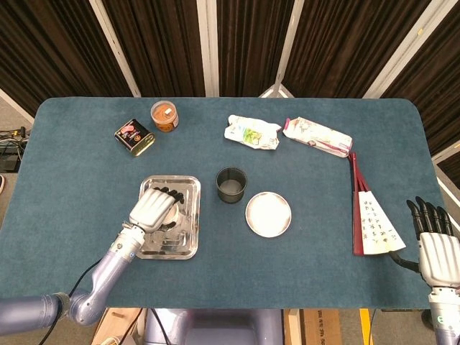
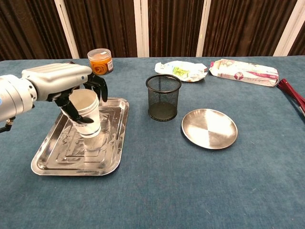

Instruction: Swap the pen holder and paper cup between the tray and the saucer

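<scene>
One paper cup [image 2: 86, 112] is grasped around its side by the left robot hand [image 2: 71, 88], its base held just above the tray [image 2: 57, 164]. One mesh pen holder [image 2: 163, 97] is seen on the tabletop [image 2: 190, 191] beside one saucer [image 2: 209, 128]. The right robot hand [image 1: 435, 244] is held released, fingers apart. Writing on the fan [image 1: 374, 219] cannot be read.

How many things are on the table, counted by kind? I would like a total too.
Metal dishes: 2, tray and saucer
Cups and holders: 2, paper cup, pen holder
Tins and jars: 2, tin, jar
Snack packets: 2
Fans: 1
Total: 9
</scene>
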